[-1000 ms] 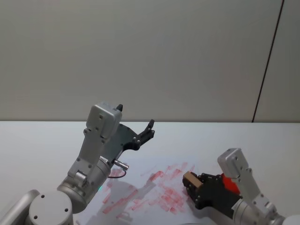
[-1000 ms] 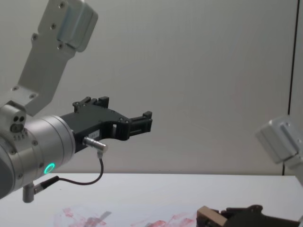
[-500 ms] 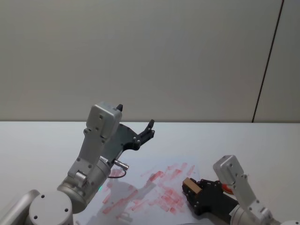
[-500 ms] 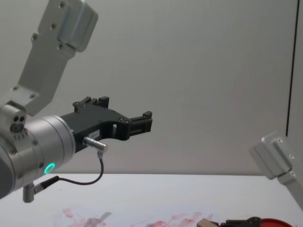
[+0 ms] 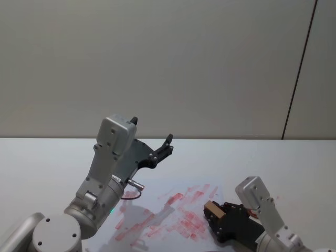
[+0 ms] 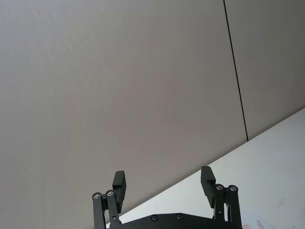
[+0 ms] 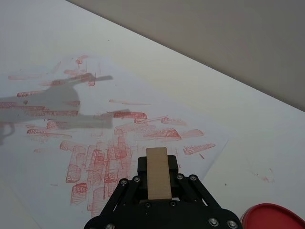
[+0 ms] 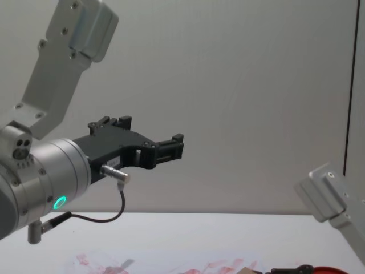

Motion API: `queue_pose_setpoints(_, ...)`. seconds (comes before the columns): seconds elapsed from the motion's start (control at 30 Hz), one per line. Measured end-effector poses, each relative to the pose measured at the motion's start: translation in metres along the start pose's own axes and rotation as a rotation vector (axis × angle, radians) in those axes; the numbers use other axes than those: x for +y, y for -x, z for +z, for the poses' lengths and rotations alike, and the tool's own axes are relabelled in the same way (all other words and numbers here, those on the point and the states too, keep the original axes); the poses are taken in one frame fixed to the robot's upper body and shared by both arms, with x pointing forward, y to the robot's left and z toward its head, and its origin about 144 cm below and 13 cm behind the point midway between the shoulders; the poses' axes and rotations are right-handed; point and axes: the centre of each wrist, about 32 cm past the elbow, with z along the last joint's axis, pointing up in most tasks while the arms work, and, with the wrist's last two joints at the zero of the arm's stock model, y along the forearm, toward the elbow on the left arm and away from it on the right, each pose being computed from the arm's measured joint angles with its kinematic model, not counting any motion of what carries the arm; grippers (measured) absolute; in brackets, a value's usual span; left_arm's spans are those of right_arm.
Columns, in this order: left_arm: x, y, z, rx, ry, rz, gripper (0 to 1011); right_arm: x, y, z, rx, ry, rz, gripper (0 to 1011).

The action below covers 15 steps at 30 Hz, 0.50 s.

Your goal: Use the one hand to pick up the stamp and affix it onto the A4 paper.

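The white counter (image 5: 42,157) holds the A4 paper (image 7: 62,129), which is covered in red marks. The left tool (image 6: 162,183) hangs high above the paper's left side, with its fingers spread apart and nothing in them. The right tool (image 7: 157,164) is low at the paper's right side, squeezing the wooden stamp (image 5: 213,208). A red ink pad (image 7: 274,217) sits on the counter near that tool.

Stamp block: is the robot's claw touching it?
Touching. The right wrist view shows the right gripper shut on the stamp, black fingers against both sides. The left gripper hangs raised, open.
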Motion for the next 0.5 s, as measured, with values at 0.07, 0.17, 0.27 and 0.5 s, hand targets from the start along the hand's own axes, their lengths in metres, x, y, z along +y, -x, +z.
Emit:
queue_pose_setpoints(0.07,0.000,0.000,0.000,0.000,0.000,0.000,1002,0.000,0.000,0.000,0.000,0.001,-0.001,219)
queue_pose_setpoints(0.17,0.000,0.000,0.000,0.000,0.000,0.000,1003,-0.001,0.001,-0.001,0.005,-0.001,-0.004,219)
queue_pose_setpoints(0.27,0.000,0.000,0.000,0.000,0.000,0.000,1002,-0.003,0.002,0.000,0.015,-0.009,-0.008,219)
queue_pose_setpoints(0.5,0.000,0.000,0.000,0.000,0.000,0.000,1003,-0.009,-0.002,0.011,0.049,-0.080,-0.045,219)
